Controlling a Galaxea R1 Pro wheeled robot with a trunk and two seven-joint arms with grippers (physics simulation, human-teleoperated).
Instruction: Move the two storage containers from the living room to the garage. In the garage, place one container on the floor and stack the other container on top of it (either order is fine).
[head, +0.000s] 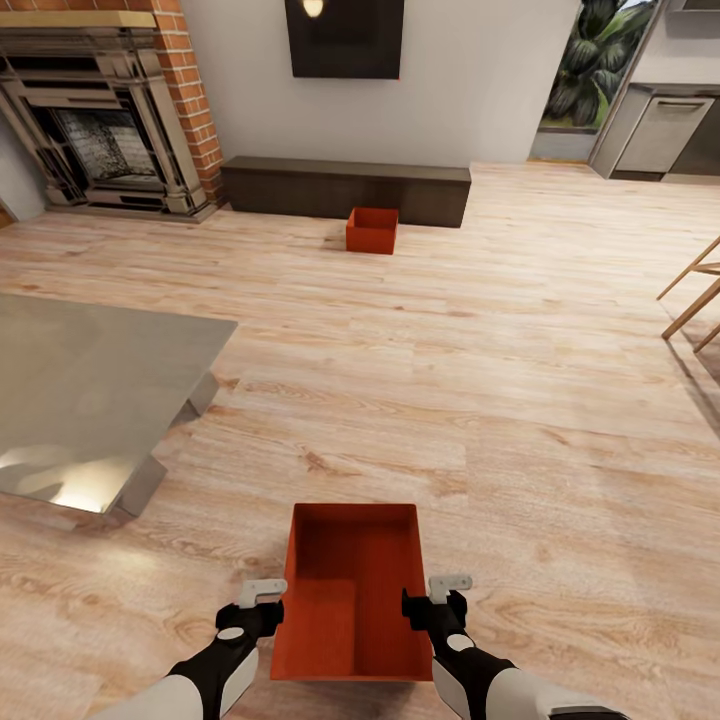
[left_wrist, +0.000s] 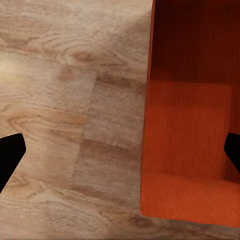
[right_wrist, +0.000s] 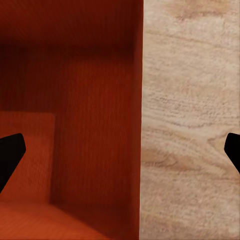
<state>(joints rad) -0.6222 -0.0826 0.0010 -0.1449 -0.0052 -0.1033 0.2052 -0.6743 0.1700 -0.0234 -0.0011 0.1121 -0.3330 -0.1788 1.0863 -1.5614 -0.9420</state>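
An orange-red storage container (head: 350, 590) sits just in front of me on the light wood planks of the living room, open side up and empty. My left gripper (head: 262, 606) is open astride its left wall (left_wrist: 149, 125), one finger inside and one outside. My right gripper (head: 436, 600) is open astride the right wall (right_wrist: 138, 125) in the same way. The second storage container (head: 372, 230) stands far ahead on the floor, right against the long dark bench (head: 345, 188). The garage is out of view.
A low grey metal table (head: 90, 395) stands to the left. The red-brick fireplace (head: 110, 110) is at the back left and a black TV (head: 345, 38) hangs above the bench. Wooden chair legs (head: 692, 295) reach in from the right edge. An opening at the back right shows green plants outside, with kitchen units beside it.
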